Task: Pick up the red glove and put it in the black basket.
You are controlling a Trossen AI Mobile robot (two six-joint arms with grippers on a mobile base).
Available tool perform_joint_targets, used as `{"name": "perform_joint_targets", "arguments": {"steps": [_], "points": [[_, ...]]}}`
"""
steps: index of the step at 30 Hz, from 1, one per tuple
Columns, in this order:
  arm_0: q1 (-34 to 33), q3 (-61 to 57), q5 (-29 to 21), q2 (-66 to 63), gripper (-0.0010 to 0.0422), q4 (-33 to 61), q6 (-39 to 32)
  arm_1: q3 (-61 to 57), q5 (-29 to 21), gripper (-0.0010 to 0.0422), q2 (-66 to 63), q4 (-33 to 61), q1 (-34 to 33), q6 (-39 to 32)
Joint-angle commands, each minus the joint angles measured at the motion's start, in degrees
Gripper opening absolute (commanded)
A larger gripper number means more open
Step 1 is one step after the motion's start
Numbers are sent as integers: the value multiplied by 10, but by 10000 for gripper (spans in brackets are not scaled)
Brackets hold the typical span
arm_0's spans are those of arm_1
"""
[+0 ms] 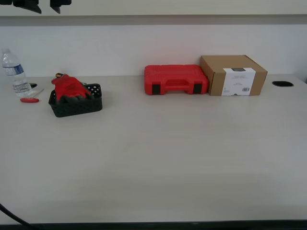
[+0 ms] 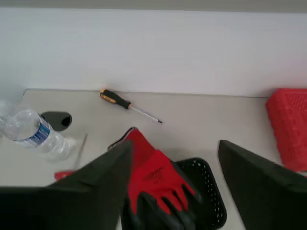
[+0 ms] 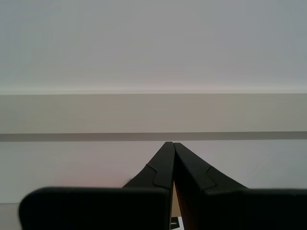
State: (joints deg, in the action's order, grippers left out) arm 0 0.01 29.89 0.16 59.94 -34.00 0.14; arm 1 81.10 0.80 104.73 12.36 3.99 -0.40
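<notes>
Red glove (image 1: 70, 87) already sits in the basket (image 1: 76, 106), far left of the exterior view, cuff sticking up over the rim, dark fingers draped inside. Our first gripper (image 2: 175, 153) hangs above it with jaws spread wide, nothing between them. Our second gripper (image 3: 172, 145) has its jaws pressed together, empty, pointed at the wall. We judge the drop done; what's left is a clean retreat: lift straight up, keep jaws apart, avoid snagging the cuff or nudging the basket toward the bottle (image 1: 15, 73).
</notes>
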Motion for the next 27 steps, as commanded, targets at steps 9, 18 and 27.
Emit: {"name": "perform_joint_targets", "arguments": {"steps": [9,18,27], "points": [[0,1,0,0,0,-2,-2,1,-2,191,-50,-4,0,15],[0,1,0,0,0,-2,-2,1,-2,169,-51,-5,-1,10],[0,1,0,0,0,-2,-2,1,-2,149,-51,-5,-1,15]]}}
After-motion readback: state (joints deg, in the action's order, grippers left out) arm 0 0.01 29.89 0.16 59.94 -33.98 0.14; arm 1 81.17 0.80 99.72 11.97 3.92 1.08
